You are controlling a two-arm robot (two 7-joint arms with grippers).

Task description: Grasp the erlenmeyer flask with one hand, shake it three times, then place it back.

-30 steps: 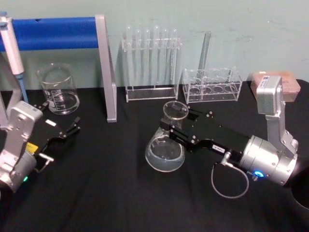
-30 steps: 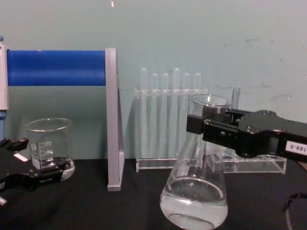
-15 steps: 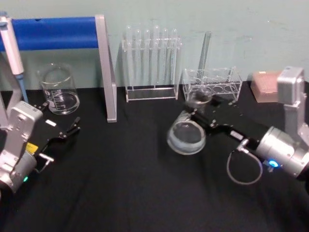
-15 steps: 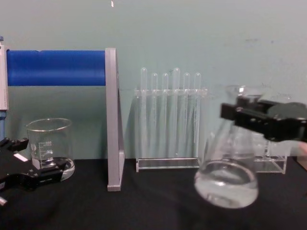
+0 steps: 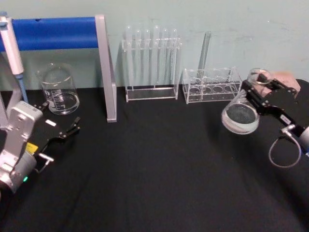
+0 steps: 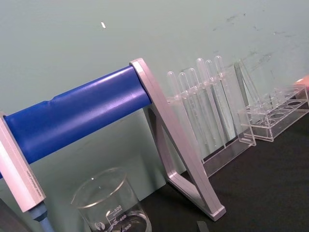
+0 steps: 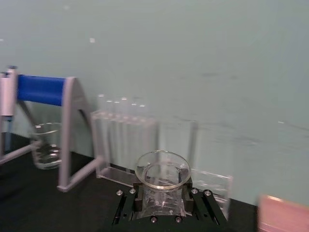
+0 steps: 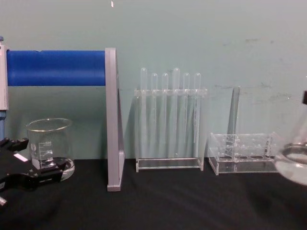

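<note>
The erlenmeyer flask (image 5: 240, 117), fragile and slippery glass, was clamped at its neck by the right claw (image 5: 253, 94) above the tabletop (image 5: 145, 169); the left claw (image 5: 62, 117) was seen parked, open.

We see a glossy clear glass erlenmeyer flask (image 5: 240, 116) and beaker (image 5: 59, 91), a transparent smooth plastic test-tube rack (image 5: 150, 93), a matt black cloth worktop (image 5: 145, 169), and a satin grey metal stand (image 5: 107, 72).

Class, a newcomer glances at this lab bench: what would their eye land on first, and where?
The erlenmeyer flask, tilted and clamped by its neck in the right gripper at the far right. Next, the bright blue bar on its grey frame at back left, with the left gripper parked open beside the beaker below it.
</note>
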